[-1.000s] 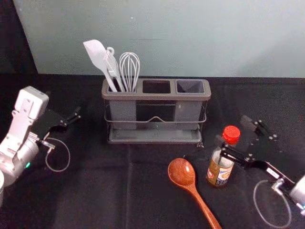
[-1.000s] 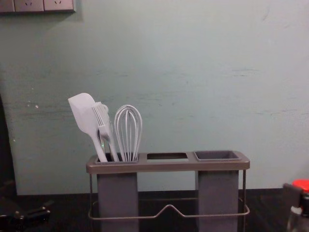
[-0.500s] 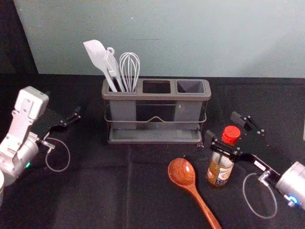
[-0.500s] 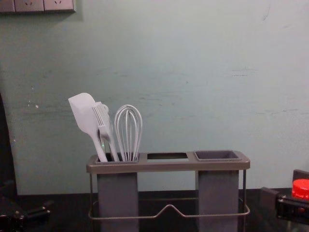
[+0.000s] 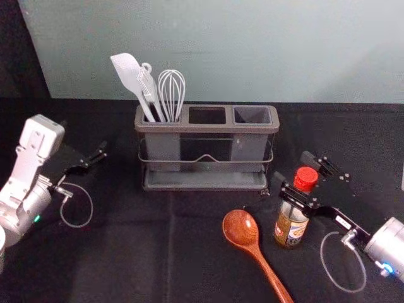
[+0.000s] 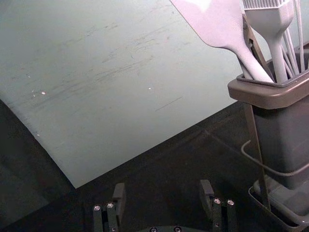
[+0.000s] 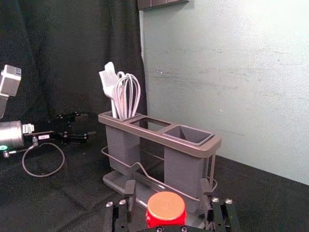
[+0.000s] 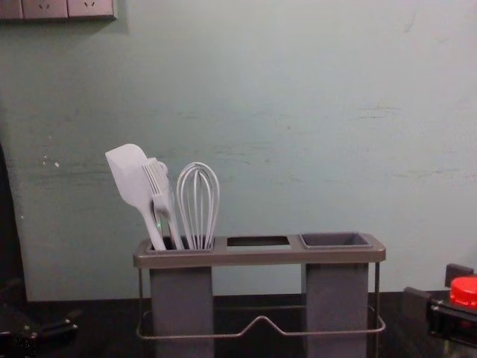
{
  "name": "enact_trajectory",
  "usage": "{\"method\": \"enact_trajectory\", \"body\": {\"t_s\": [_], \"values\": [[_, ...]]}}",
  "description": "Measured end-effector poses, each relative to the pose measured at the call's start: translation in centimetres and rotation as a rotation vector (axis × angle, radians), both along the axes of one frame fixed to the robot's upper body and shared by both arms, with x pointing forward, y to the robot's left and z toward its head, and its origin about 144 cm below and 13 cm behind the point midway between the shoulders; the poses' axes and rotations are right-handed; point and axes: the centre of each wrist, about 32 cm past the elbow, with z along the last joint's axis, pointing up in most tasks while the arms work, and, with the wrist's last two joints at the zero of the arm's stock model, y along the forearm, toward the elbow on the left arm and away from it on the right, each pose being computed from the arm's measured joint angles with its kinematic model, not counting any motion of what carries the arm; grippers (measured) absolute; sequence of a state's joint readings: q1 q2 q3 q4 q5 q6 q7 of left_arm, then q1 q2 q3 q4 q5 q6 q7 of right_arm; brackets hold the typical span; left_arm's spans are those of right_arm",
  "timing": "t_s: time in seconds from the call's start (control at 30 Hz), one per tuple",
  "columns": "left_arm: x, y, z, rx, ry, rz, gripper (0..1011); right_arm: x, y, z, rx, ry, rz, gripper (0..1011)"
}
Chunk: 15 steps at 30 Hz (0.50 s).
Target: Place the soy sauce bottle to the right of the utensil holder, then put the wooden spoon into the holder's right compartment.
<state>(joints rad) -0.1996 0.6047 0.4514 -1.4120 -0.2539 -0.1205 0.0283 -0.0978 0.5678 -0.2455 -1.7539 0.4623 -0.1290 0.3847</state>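
At the head view's lower right, the wide right claw (image 5: 293, 172) had just come around the soy sauce bottle (image 5: 290, 228), so grabbing seemed next, while the wide left claw (image 6: 162, 185) waited far left.

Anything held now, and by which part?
Nothing is held: the right end effector stands open around the soy sauce bottle, gaps beside its cap; the left end effector is open and empty.

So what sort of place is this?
Probably a robot test room, not a real kitchen: robot arms on both sides, black cloth underneath, and a bottle, wooden spoon and utensil holder set out.
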Motion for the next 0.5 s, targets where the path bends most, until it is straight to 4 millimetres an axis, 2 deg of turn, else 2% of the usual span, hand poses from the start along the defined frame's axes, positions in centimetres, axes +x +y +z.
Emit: {"method": "enact_trajectory", "body": {"t_s": [0.07,0.1,0.27,0.4,0.43,0.5], "values": [[0.00,0.00,0.00,0.000,0.000,0.000,1005,-0.07,-0.06,-0.01,0.003,0.000,-0.003,817],[0.00,0.00,0.00,0.000,0.000,0.000,1005,-0.10,-0.09,0.01,0.004,-0.001,-0.005,763],[0.00,0.00,0.00,0.000,0.000,0.000,1005,-0.20,-0.18,0.04,0.007,0.000,-0.006,628],[0.00,0.00,0.00,0.000,0.000,0.000,1005,-0.31,-0.25,0.10,0.015,0.000,-0.003,488],[0.00,0.00,0.00,0.000,0.000,0.000,1005,-0.34,-0.25,0.10,0.016,0.001,-0.002,426],[0.00,0.00,0.00,0.000,0.000,0.000,1005,-0.40,-0.26,0.09,0.019,0.002,-0.001,398]]}}
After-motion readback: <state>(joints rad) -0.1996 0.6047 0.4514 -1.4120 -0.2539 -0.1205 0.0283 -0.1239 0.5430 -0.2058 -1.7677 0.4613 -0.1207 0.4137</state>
